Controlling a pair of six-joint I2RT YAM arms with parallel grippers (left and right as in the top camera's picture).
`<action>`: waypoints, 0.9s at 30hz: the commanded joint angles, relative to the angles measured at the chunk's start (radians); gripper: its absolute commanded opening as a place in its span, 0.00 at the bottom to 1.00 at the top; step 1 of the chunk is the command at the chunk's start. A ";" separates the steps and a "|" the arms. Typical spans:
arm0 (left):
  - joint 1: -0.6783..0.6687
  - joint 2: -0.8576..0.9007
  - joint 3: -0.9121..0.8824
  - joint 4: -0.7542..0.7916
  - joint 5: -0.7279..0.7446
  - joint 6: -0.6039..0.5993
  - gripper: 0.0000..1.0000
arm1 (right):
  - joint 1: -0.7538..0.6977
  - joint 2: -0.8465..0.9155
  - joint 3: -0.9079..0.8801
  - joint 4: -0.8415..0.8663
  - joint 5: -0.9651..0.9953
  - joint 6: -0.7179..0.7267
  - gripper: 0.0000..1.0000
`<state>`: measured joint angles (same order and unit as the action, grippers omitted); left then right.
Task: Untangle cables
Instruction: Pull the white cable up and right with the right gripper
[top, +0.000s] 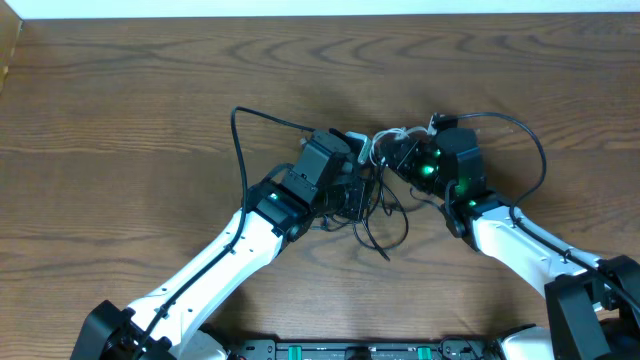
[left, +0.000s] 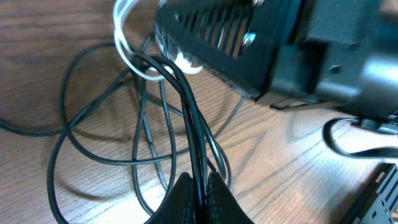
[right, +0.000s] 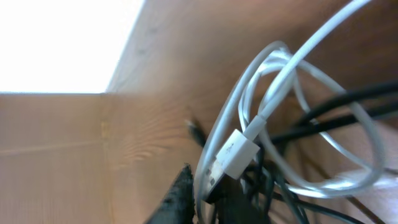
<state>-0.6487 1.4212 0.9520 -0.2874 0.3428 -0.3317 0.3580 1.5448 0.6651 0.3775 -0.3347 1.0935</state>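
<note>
The cables form a tangle at the table's middle, where both arms meet. Thin black cables loop over the wood, and one long strand runs out to the left. My left gripper is shut on a bundle of black cables that rises taut from its fingertips. The white cable is coiled in loops, and its USB plug lies between my right gripper's fingers, which are shut on a white strand. In the overhead view the white cable shows between the two gripper heads.
The right arm's black housing hangs close above the tangle in the left wrist view. A thicker black arm wire arcs at the right. The table's far edge meets a white surface.
</note>
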 joint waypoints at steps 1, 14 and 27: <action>0.001 -0.002 0.001 0.002 0.016 0.021 0.08 | -0.032 -0.004 0.008 0.104 -0.119 0.002 0.01; 0.002 -0.002 0.001 0.001 0.016 0.021 0.08 | -0.261 -0.004 0.008 0.772 -0.489 0.145 0.01; 0.002 -0.002 0.001 -0.309 -0.215 0.103 0.08 | -0.455 -0.005 0.008 0.884 -0.541 0.170 0.02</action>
<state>-0.6495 1.4212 0.9539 -0.5125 0.2939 -0.2665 -0.0757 1.5440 0.6598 1.2789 -0.8814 1.2972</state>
